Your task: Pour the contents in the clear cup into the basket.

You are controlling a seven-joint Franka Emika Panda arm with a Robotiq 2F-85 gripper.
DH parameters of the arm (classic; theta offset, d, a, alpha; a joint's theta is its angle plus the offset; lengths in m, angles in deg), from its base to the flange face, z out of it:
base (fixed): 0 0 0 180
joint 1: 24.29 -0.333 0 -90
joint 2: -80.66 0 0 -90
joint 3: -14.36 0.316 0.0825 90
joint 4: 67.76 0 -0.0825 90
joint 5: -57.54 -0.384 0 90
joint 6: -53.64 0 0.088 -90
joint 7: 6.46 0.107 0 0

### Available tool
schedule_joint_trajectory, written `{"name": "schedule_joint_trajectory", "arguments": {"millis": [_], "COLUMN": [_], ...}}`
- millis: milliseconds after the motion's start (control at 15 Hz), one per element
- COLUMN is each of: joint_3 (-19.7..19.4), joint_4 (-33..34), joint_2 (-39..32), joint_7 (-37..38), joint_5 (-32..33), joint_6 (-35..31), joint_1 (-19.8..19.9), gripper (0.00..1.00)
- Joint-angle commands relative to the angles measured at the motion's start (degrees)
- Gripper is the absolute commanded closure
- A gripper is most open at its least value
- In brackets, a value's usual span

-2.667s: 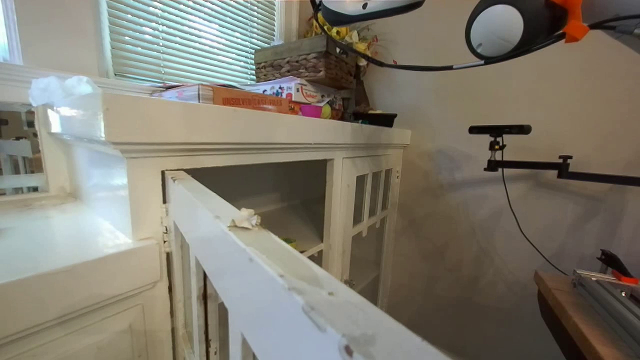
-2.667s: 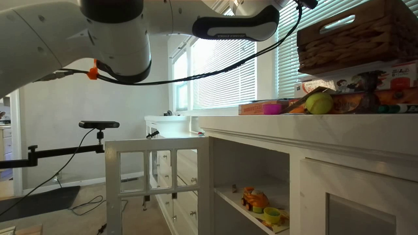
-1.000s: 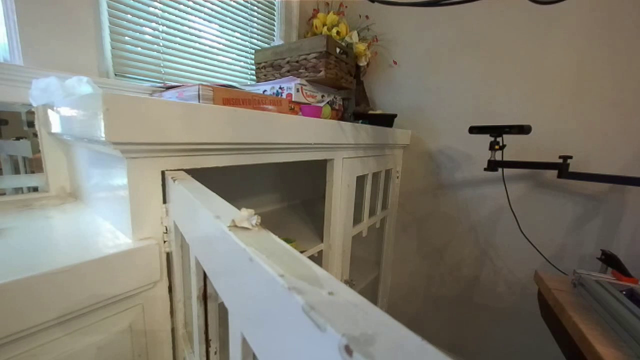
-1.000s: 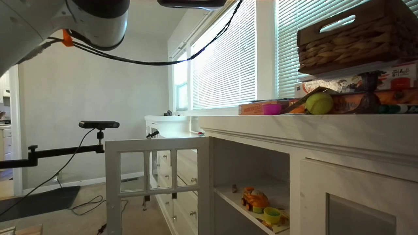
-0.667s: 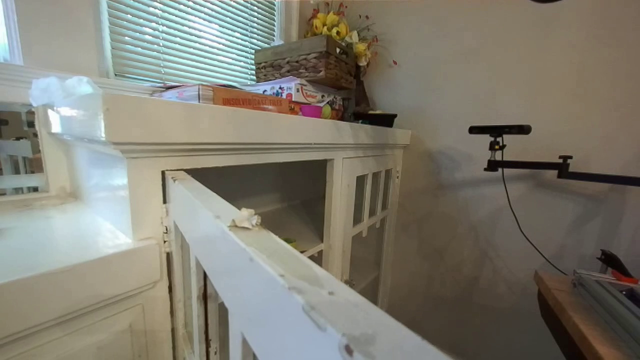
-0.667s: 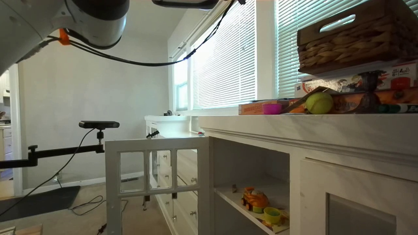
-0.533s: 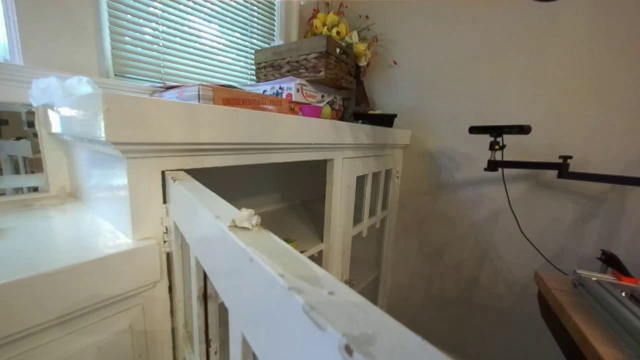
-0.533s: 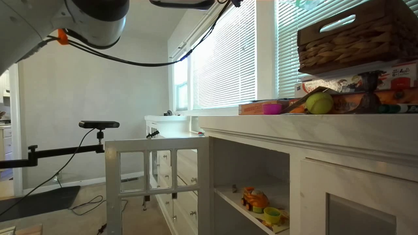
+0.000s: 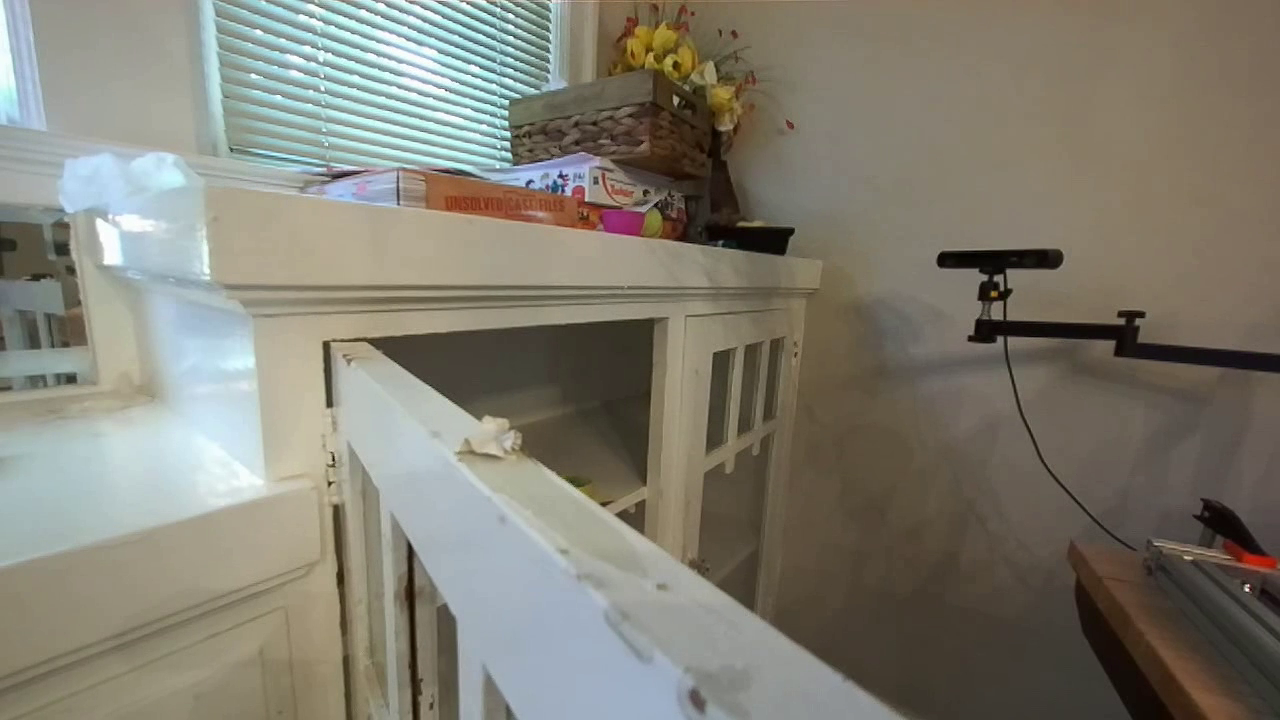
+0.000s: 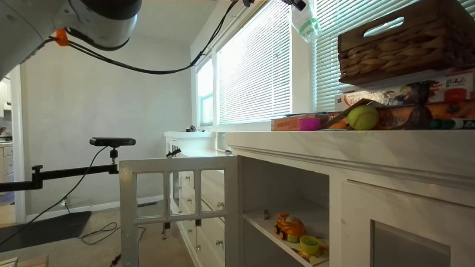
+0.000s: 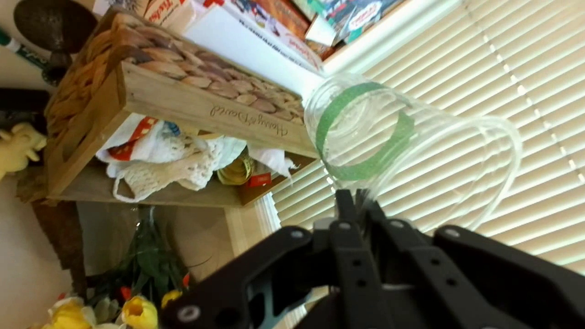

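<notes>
Cup of clear plastic [image 11: 404, 141] right of centre in the wrist view, mouth toward lower right, pinched by its wall in the clenched jaws of the gripper [image 11: 358, 198]. Best carried squarely over the woven basket [image 11: 205, 107], upper left, before tipping slowly, with a firm hold against twisting.

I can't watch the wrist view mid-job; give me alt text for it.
The gripper pinches the wall of a tilted clear cup with a green band, in front of window blinds; whether the cup holds anything is hard to tell. Left of it in the picture is a woven basket holding white cloth, with yellow flowers at bottom left.
</notes>
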Motion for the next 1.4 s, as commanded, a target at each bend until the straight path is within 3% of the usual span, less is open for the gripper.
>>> {"name": "schedule_joint_trajectory", "arguments": {"millis": [0, 267, 333, 867, 1000, 1333], "joint_3": [-2.3, -3.0, -3.0, 0.7, 1.0, 1.1], "joint_4": [0.0, 0.0, 0.0, -3.1, 0.6, 0.3], "joint_2": [0.2, -0.2, -0.2, -0.6, -3.0, -5.0], "joint_7": [-0.6, -0.6, -0.6, 2.0, 2.3, 7.8], "joint_5": [-2.1, -1.9, -1.9, -13.8, -15.0, -15.3], "joint_6": [0.1, 0.1, 0.1, 14.1, 17.8, 15.0], "joint_1": [-0.7, -0.7, -0.7, 2.0, 2.1, 0.6], "gripper": [0.94, 0.94, 0.98, 0.98, 0.98, 0.98]}}
